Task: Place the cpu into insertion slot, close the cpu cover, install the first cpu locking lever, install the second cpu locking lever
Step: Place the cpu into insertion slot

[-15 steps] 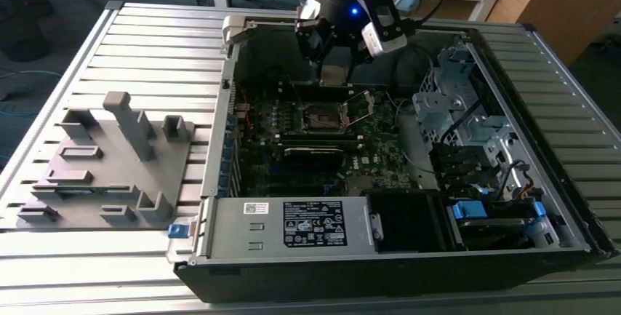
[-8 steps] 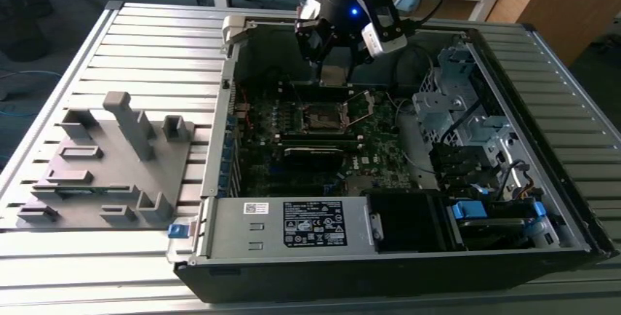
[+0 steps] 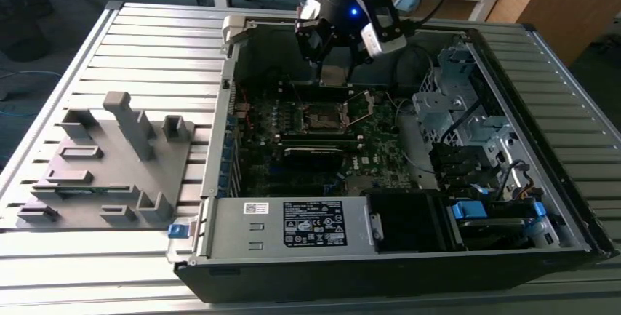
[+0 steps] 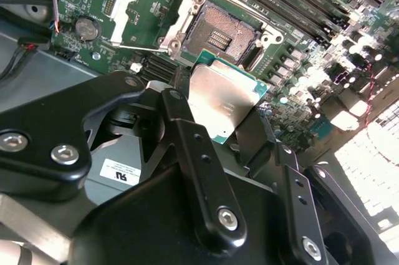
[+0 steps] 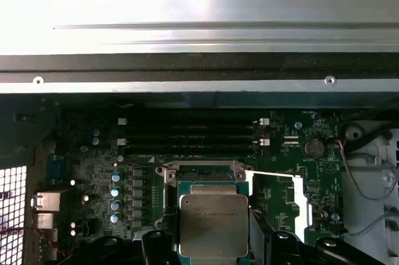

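- The gripper [image 4: 218,112], upper middle of the exterior view, is closed to chip width, pinching the cpu [image 4: 223,93] by opposite edges.
- The cpu hangs clear of the bare insertion slot [image 4: 219,33]; the cpu cover [image 4: 128,3] is flipped open.

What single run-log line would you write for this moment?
gripper: shut on cpu | cpu: held off the board, unseated | insertion slot: empty | cpu cover: open

silver cpu [image 4: 221,100] above bare insertion slot [image 4: 218,34], cpu cover [image 4: 123,12] open
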`<state>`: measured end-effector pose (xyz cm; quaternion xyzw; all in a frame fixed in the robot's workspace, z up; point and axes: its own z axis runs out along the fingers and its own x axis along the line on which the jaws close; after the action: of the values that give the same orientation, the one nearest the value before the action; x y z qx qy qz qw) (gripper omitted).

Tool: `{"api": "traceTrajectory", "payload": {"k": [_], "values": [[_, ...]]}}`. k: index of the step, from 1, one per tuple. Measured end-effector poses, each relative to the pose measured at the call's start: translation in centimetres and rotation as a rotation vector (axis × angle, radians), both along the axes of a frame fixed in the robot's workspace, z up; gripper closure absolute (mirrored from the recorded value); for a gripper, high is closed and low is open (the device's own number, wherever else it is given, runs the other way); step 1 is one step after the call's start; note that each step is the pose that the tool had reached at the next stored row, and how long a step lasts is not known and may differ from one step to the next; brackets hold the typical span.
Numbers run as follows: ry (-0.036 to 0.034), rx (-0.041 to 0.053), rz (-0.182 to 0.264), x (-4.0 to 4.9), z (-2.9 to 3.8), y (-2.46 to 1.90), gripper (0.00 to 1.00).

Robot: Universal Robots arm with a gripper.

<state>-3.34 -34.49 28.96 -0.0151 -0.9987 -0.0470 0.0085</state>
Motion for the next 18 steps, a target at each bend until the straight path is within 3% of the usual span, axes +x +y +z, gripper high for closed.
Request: {"api": "traceTrajectory", "payload": {"k": [8, 11, 12, 18], "values": [[0.0000, -0.0001, -0.010, 0.00, 0.00, 0.00, 0.46], [0.0000, 0.0000, -0.038, 0.00, -0.01, 0.00, 0.46], [0.0001, -0.0001, -0.083, 0.00, -0.02, 0.00, 0.46], [0.0000, 0.0000, -0.125, 0.00, -0.03, 0.00, 0.46]]}}
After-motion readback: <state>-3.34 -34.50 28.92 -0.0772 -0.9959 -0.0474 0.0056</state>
